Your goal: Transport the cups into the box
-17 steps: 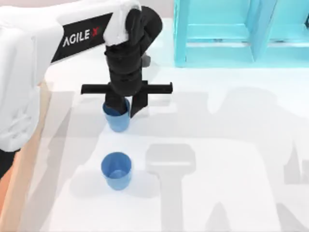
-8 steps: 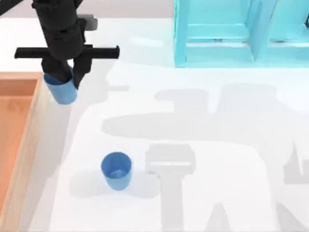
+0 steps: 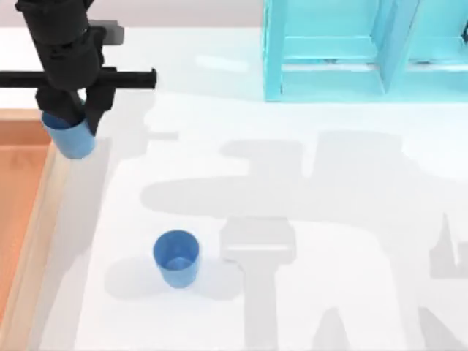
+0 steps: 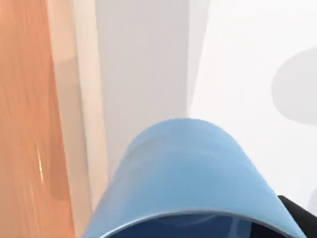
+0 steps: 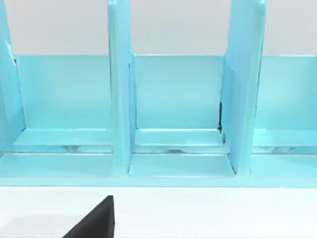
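Observation:
My left gripper (image 3: 73, 117) is at the far left of the table, shut on a blue cup (image 3: 71, 139) that hangs in the air right at the tan rim of the orange-brown box (image 3: 33, 219). Seen from the left wrist, that cup (image 4: 188, 173) is close up, with the box rim (image 4: 84, 124) and its orange floor just beside it. A second blue cup (image 3: 176, 257) stands upright on the white table, nearer the front and left of centre. A dark tip of my right gripper's finger (image 5: 94, 220) pokes into the right wrist view, facing the shelf.
A light-blue shelf frame (image 3: 351, 51) stands at the back right; the right wrist view looks into its compartments (image 5: 173, 114). Arm shadows lie across the white tabletop between the shelf and the standing cup.
My left gripper has carried the held cup up and to the left, from the table's middle-left to the box's rim. The other cup has stayed put.

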